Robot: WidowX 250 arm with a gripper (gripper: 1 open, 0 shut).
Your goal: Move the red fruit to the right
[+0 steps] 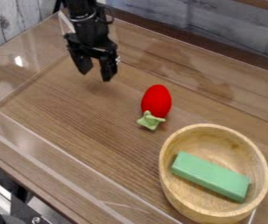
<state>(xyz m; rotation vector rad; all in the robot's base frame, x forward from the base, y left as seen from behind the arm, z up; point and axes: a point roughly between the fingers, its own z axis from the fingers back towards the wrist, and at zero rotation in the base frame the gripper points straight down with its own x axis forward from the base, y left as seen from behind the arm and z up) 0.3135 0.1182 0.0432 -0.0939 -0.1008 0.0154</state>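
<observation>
On the desk (78,122), nearest the camera, a round wooden bowl (181,182) sits by the near right corner. Inside it a flat green rectangular block (210,175) lies at a slant, one end toward the left wall and the other toward the near right part of the rim.

A little farther back, left of and beyond the bowl, the red fruit (157,100) lies on its side on the desk, well in from the left edge and nearer the right one. Its pale green leafy cap (150,122) points toward the near edge, its rounded red end toward the far edge. Fruit and bowl are near each other but apart.

Farthest off, toward the far left corner, the dark hand (92,75) hangs with its fingers pointing down, beyond and to the left of the fruit and well apart from it. The hand is wide open, its two fingers spread, with nothing held between them.
</observation>
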